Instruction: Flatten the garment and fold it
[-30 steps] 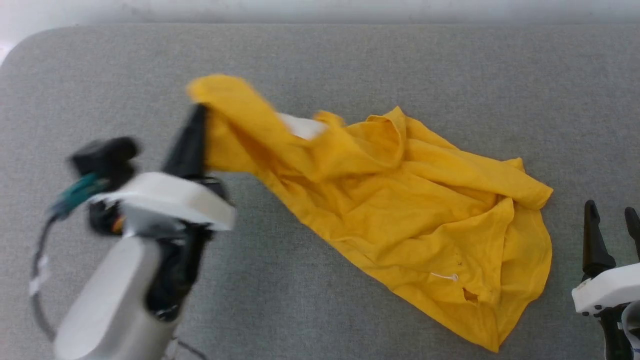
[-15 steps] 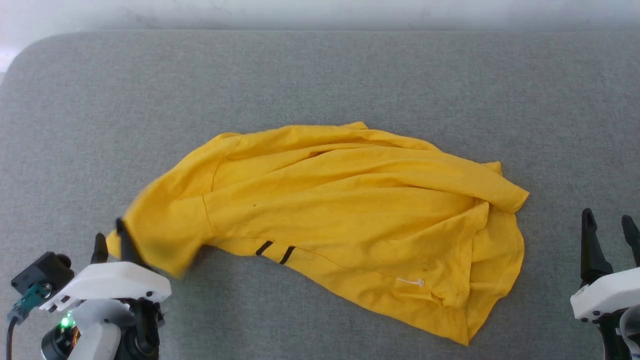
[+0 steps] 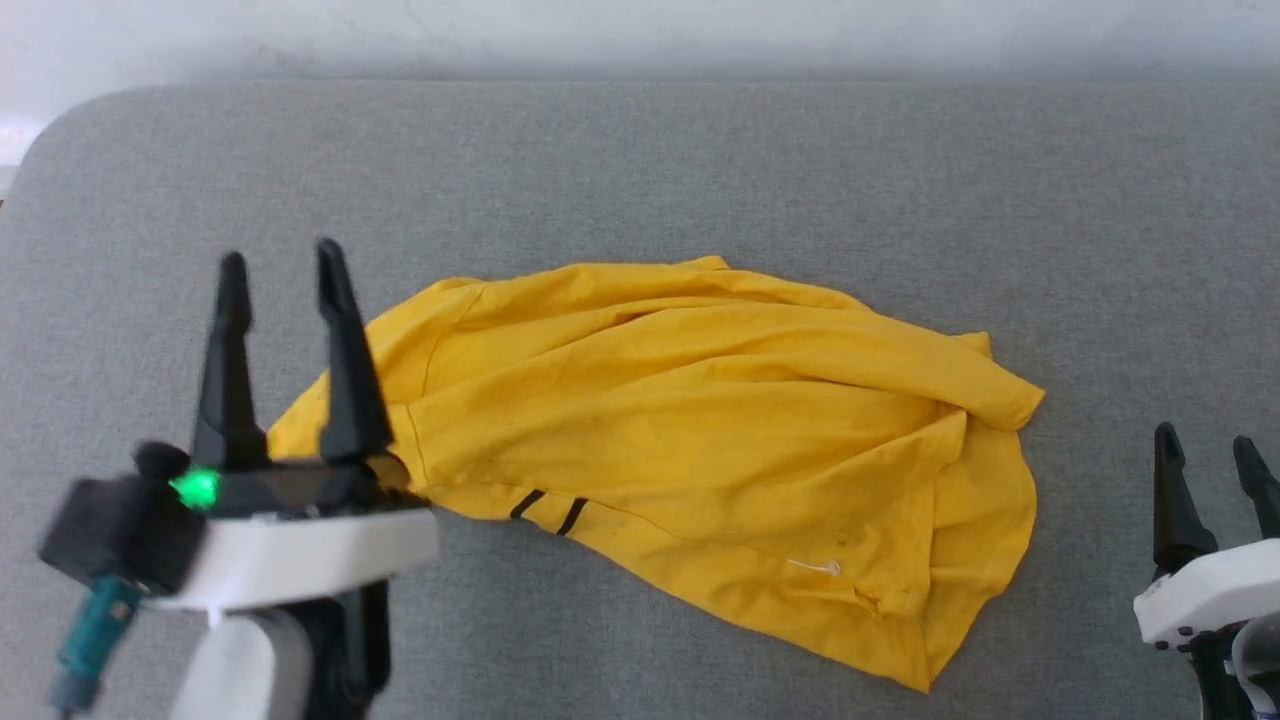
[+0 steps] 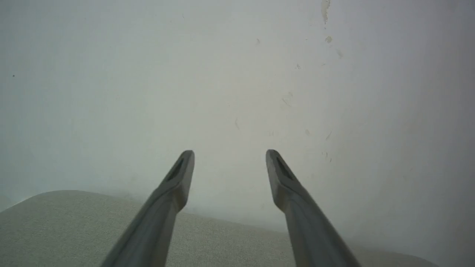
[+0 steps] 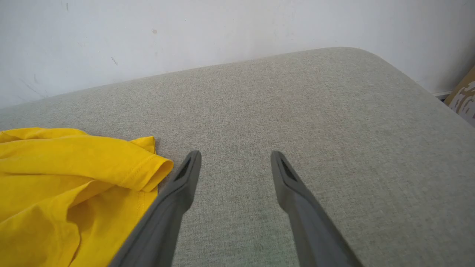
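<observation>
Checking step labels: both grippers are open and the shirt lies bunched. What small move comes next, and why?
Probably move the right gripper left onto the right part of the shirt and pinch it: it hangs open nearby, and the shirt lies bunched.

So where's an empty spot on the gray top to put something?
The widest bare strip runs along the back, between the yellow shirt and the wall. More bare gray top lies between the shirt's right end and the right jaws. The shirt crowds the middle; the left jaws hang open by its left end.

A grey fabric-covered surface (image 3: 700,160) with rounded corners meets a pale wall (image 5: 148,33) (scuffed, lightly stained).
</observation>
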### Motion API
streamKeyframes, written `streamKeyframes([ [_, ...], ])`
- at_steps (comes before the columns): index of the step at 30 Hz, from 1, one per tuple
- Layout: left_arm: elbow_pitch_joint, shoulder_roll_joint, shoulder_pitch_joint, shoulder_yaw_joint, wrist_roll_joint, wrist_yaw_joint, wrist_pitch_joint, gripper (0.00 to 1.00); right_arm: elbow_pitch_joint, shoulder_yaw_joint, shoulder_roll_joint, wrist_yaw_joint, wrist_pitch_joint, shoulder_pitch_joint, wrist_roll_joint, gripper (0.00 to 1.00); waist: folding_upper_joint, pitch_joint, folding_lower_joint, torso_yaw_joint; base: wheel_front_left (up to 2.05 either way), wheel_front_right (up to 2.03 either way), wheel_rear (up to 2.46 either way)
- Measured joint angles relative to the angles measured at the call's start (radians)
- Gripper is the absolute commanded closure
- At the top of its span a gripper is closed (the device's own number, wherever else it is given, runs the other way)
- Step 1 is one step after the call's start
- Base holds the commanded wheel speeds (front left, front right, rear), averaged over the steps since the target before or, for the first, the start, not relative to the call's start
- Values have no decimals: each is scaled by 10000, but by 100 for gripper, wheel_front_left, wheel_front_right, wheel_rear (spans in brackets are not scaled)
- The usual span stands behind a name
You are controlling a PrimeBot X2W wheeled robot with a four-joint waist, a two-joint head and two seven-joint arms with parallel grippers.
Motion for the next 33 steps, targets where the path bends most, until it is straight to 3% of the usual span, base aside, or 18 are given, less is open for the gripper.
streamKeyframes([
  [4,174,-782,881,109,913,-537,0,0,38,19,-2,0,-36,73,13,0,1,-66,-1,-52,0,0,0],
  [9,531,-1338,1333,506,1436,-1156,0,0,-234,362,-2,0,188,118,-215,0,1,-51,0,20,0,0,0],
  [16,836,-1712,1334,848,1753,-1743,0,0,-1012,1695,-2,0,1839,122,-1005,0,1,37,0,304,0,0,0],
  [28,1097,-1797,1297,773,1685,-1990,0,0,-869,3116,-157,0,4405,256,-1202,0,1,265,0,921,0,0,0],
  [29,1108,-1797,1285,757,1659,-1983,0,0,-807,3187,-163,-2,4506,287,-1200,57,1,276,0,960,0,0,0],
  [30,1122,-1799,1275,732,1632,-1981,0,0,-817,3204,-196,-2,4548,285,-1197,99,1,285,0,996,0,0,0],
  [33,1195,-1799,1275,702,1632,-1964,0,0,-834,3281,-255,-2,4579,252,-1131,100,1,286,0,1035,0,0,0],
])
